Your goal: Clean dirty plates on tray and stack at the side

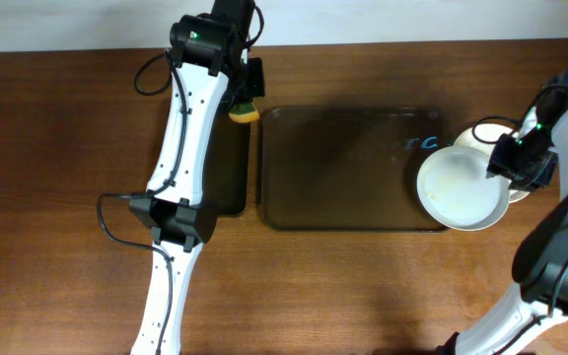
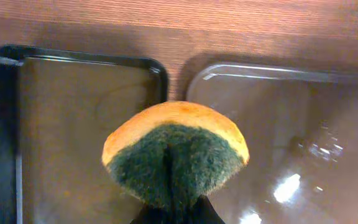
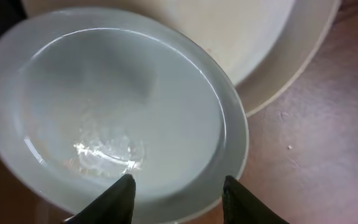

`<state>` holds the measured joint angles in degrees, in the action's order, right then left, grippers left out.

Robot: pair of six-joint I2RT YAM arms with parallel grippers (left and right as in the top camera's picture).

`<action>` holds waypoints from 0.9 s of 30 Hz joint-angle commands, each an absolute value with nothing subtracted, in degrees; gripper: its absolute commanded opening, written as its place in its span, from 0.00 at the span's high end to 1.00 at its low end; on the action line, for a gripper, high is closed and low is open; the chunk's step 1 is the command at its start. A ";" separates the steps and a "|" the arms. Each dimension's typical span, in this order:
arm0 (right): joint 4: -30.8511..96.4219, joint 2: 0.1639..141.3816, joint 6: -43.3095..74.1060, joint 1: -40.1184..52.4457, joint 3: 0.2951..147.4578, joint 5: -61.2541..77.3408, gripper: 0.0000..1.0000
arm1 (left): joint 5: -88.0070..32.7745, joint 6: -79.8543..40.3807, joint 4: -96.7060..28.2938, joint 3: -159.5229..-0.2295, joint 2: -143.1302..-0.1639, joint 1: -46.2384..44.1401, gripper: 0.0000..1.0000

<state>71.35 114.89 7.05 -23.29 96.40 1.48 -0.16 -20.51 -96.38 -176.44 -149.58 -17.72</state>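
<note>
My right gripper (image 1: 502, 164) (image 3: 178, 186) is open, its fingers straddling the near rim of a white plate (image 1: 457, 187) (image 3: 117, 106). That plate lies tilted over one more white plate (image 1: 488, 135) (image 3: 241, 31) to the right of the dark-brown tray (image 1: 343, 168), and overlaps the tray's right edge. No sauce streaks show on it. The tray also shows in the left wrist view (image 2: 278, 124). My left gripper (image 1: 248, 99) (image 2: 174, 210) is shut on a yellow and green sponge (image 1: 245, 113) (image 2: 176, 152), held above the gap between the two trays.
A smaller black tray (image 1: 229, 168) (image 2: 73, 124) lies left of the brown tray, partly under my left arm. Faint blue marks (image 1: 424, 143) sit on the brown tray's far right corner. The wooden table (image 1: 47, 197) surrounds everything.
</note>
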 commanded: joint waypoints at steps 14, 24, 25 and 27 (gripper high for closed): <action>60.55 117.71 5.93 -29.65 87.33 11.40 0.55 | 6.26 -19.66 -96.73 -176.29 -151.39 -17.72 1.00; 61.28 117.69 1.72 -11.07 86.85 15.66 0.92 | 5.19 -19.68 -96.73 -176.29 -151.39 -17.72 1.00; 61.17 117.69 1.74 -8.84 86.85 15.20 0.92 | 5.19 -19.70 -96.73 -176.29 -151.39 -17.72 1.00; 60.16 117.69 2.59 -6.15 86.85 11.31 0.89 | 5.19 -19.86 -96.73 -176.29 -151.39 -17.72 1.00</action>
<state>60.93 117.36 2.35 -8.73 87.20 14.66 5.37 -20.51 -96.66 -176.44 -150.78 -17.72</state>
